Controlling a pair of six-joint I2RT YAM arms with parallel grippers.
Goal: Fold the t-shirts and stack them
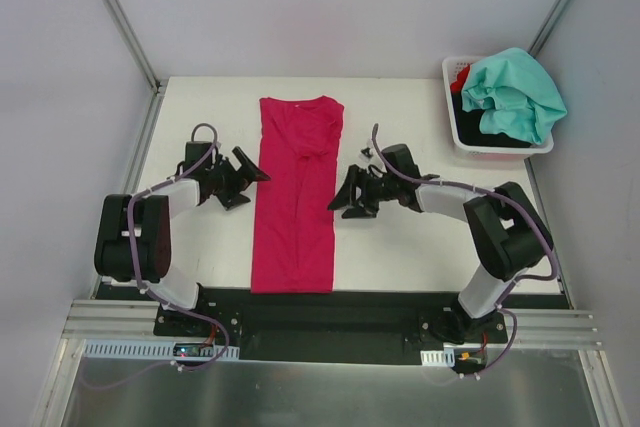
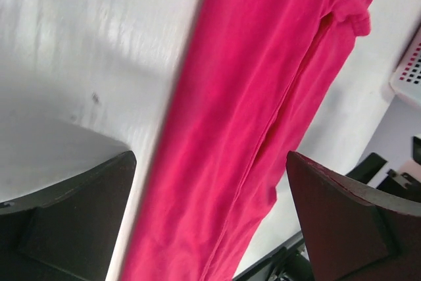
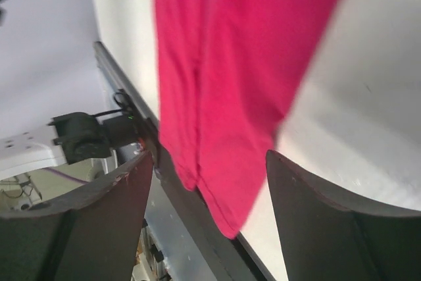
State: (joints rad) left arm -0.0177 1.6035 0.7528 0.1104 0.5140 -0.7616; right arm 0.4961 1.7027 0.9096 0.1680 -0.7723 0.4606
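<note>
White desk (image 1: 400, 257), overhead view: a magenta-pink t-shirt (image 1: 296, 197) lies in a long folded strip between the left hand (image 1: 250, 187) and the right hand (image 1: 342, 202), each just beside an edge. A teal t-shirt (image 1: 515, 92) fills a basket (image 1: 500, 150) well beyond the right hand. Left wrist view: fingers (image 2: 72, 222) spread wide, empty, pink cloth beneath. Right wrist view: fingers (image 3: 329, 228) apart, holding nothing, strip's end below.

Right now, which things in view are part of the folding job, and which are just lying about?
Job:
pink t-shirt, laid as a long strip on the table
teal t-shirt, black shirt and red shirt, all in the white basket

Lying about:
the white basket itself
small dark item on the table, too small to identify
</note>
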